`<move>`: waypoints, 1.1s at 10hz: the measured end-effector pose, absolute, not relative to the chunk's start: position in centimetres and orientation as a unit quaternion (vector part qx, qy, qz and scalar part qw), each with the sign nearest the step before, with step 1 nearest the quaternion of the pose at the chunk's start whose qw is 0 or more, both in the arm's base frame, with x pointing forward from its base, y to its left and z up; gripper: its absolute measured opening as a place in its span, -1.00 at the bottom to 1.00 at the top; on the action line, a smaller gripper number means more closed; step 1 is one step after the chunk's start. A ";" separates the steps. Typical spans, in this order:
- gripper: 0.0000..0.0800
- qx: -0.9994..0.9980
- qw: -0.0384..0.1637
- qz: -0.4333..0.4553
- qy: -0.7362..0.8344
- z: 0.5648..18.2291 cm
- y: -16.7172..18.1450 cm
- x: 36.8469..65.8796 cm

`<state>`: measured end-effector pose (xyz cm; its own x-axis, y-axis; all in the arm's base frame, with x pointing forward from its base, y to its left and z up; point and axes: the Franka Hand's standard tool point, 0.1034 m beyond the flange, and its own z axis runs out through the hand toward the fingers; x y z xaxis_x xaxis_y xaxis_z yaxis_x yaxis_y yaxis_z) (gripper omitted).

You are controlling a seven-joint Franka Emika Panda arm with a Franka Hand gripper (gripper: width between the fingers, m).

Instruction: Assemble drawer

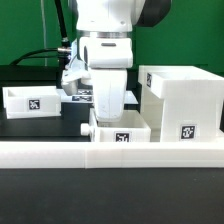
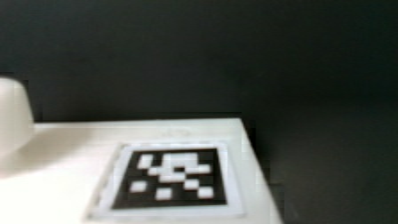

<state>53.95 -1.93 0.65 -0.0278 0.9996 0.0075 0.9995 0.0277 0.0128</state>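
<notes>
The large white hollow housing (image 1: 185, 100) stands at the exterior view's right, with a tag on its front. One small white tray (image 1: 27, 100) lies at the left. A second tray (image 1: 122, 133) sits in the middle against the border wall, tag facing front. My gripper (image 1: 108, 113) hangs low inside this middle tray; its fingers are hidden behind the tray's front wall. The wrist view shows no fingers, only a white tagged surface (image 2: 175, 178) very close below, blurred, with dark table beyond it.
The long low white border wall (image 1: 110, 156) runs across the front. The marker board (image 1: 80, 96) lies behind my hand. A small white stub (image 1: 84, 128) sticks out beside the middle tray. Black cables hang at the back left.
</notes>
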 end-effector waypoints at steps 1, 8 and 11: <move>-0.90 0.696 0.005 0.009 0.718 0.9 -2.2 54.0; -0.90 0.704 0.003 0.013 0.710 1.2 -1.5 54.0; -0.90 0.706 -0.004 0.010 0.708 0.9 -0.9 54.2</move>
<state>54.17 -0.88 0.90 -0.0025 0.9998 0.0189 1.0000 0.0023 0.0089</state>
